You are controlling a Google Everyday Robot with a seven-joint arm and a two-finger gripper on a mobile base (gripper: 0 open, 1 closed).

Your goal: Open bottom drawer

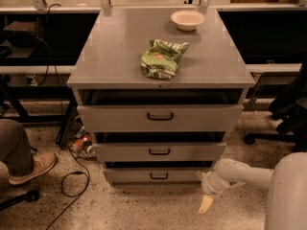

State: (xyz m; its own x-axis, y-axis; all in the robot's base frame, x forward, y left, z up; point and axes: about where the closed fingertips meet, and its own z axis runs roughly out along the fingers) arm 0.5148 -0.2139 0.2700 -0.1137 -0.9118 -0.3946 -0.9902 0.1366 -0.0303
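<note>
The bottom drawer [158, 175] is the lowest and smallest grey front of the cabinet, with a small black loop handle [159, 176]. It stands out a little less than the two drawers above. My gripper [205, 201] hangs low at the drawer's right end, near the floor, right of the handle and apart from it. One pale finger [206, 204] points down at the floor. My white arm [244, 174] comes in from the lower right.
The middle drawer [159, 151] and top drawer [159, 117] stand slightly out. A green bag [161, 57] and a white bowl [187, 19] lie on the cabinet top. A person's leg and shoe [26, 166] and cables [72, 176] are on the floor at left. A chair base [268, 137] is at right.
</note>
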